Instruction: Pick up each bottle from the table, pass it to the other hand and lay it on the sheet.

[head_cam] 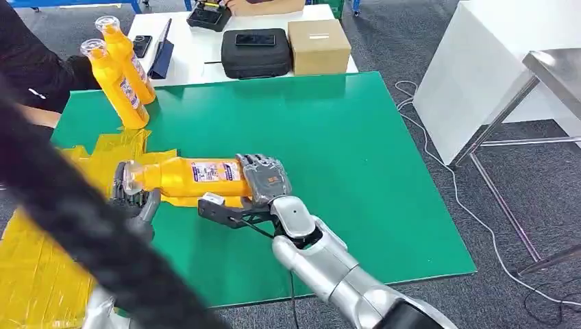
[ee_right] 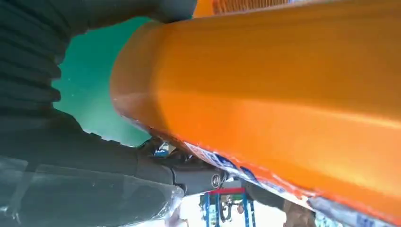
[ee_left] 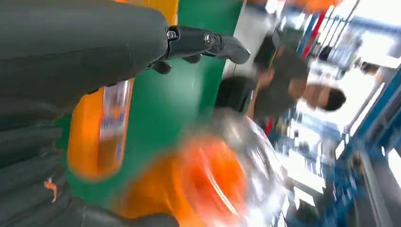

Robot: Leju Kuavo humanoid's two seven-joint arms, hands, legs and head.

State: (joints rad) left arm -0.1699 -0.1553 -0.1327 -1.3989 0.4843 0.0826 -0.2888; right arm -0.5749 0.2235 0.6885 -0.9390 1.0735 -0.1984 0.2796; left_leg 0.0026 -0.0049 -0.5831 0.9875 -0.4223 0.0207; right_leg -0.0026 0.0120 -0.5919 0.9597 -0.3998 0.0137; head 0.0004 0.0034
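Note:
My right hand [head_cam: 264, 179] grips the base end of an orange bottle [head_cam: 195, 177] and holds it level over the edge of the yellow sheet [head_cam: 41, 274]; the bottle's orange side [ee_right: 283, 94] lies against that hand [ee_right: 47, 142] in the right wrist view. Its clear cap [head_cam: 127, 175] points left, just over my left hand [head_cam: 136, 202]. In the left wrist view the blurred cap [ee_left: 217, 179] sits between that hand's spread fingers [ee_left: 203, 42] and thumb, which have not closed on it. Two more orange bottles [head_cam: 118, 86] [head_cam: 130, 58] stand at the green mat's far left.
A dark blurred cable [head_cam: 75, 226] crosses the left foreground. A person in black [head_cam: 27, 68] sits at the far left. Behind the green mat [head_cam: 356, 157], a white table carries a black case [head_cam: 255, 53] and a cardboard box [head_cam: 318, 46]. White and metal tables stand to the right.

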